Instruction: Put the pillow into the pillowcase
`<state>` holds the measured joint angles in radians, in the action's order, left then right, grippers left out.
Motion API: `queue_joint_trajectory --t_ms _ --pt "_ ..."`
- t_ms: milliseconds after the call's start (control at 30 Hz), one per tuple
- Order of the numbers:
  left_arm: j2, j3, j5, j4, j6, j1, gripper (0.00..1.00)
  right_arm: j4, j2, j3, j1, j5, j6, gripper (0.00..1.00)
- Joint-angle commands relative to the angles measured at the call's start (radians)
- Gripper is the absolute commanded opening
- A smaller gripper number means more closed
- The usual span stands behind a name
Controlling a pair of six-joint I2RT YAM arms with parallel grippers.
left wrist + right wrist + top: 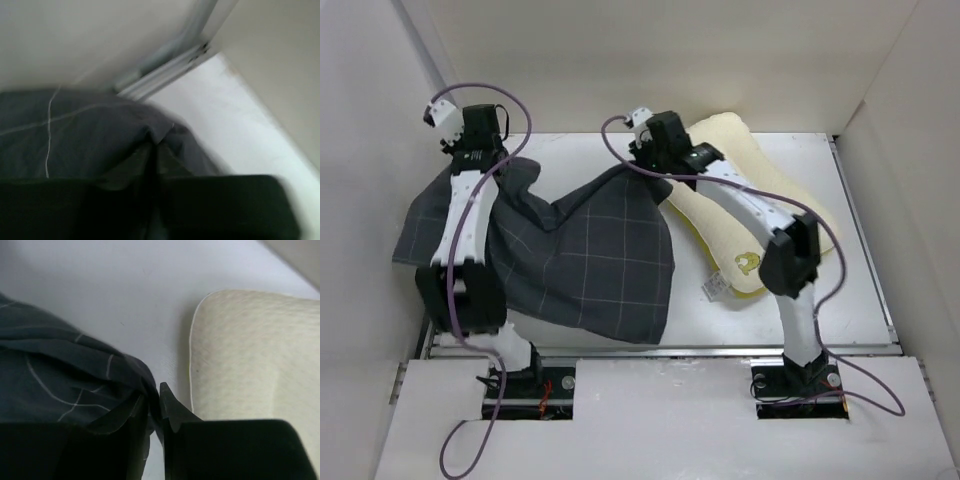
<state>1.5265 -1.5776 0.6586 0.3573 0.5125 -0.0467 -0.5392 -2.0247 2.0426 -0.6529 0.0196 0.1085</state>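
The dark grey pillowcase (585,255) with pale grid lines hangs between my two grippers, its lower part spread on the table. My left gripper (480,165) is shut on its far left edge; the left wrist view shows the cloth (100,135) pinched between the fingers. My right gripper (645,165) is shut on its far right corner, the fabric (75,375) bunched between the jaws. The cream pillow (750,200) lies flat on the right of the table, under my right arm, yellow emblem and white tag at its near corner. It shows beside the right fingers (250,350).
The white table (860,260) is boxed by white walls at the back and both sides. A metal rail (670,350) runs along its near edge. A corner post (195,30) stands close behind the left gripper.
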Motion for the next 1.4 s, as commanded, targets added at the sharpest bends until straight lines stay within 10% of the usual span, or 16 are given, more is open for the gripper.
queue_joint_trajectory --t_ms 0,33,67,100,200,433,833,1367 --pt "0.135 -0.060 -0.118 0.083 0.069 -0.086 0.16 -0.014 -0.125 0.154 0.009 -0.053 -0.015 0.23" --pt "0.177 -0.105 -0.137 0.144 0.069 -0.087 0.35 -0.042 -0.158 0.203 0.019 -0.029 -0.015 0.28" --pt "0.213 -0.146 -0.137 0.167 0.069 -0.087 0.83 -0.091 -0.179 0.282 0.036 -0.014 -0.015 0.36" --pt "0.239 -0.180 -0.137 0.180 0.052 -0.078 1.00 -0.091 -0.180 0.283 0.045 -0.014 -0.015 0.44" --pt "0.258 -0.226 -0.155 0.151 -0.003 -0.022 1.00 0.009 -0.088 0.167 0.102 -0.081 -0.032 1.00" --pt "0.026 0.010 -0.395 -0.116 -0.198 0.161 1.00 0.146 0.210 -0.180 0.278 -0.192 -0.159 1.00" --pt "0.176 0.211 -0.456 0.106 -0.154 0.825 0.86 0.182 0.486 -0.558 0.406 0.110 -0.224 1.00" --pt "0.297 0.281 -0.505 0.141 -0.075 1.028 0.49 0.150 0.448 -0.591 0.415 0.164 -0.254 1.00"
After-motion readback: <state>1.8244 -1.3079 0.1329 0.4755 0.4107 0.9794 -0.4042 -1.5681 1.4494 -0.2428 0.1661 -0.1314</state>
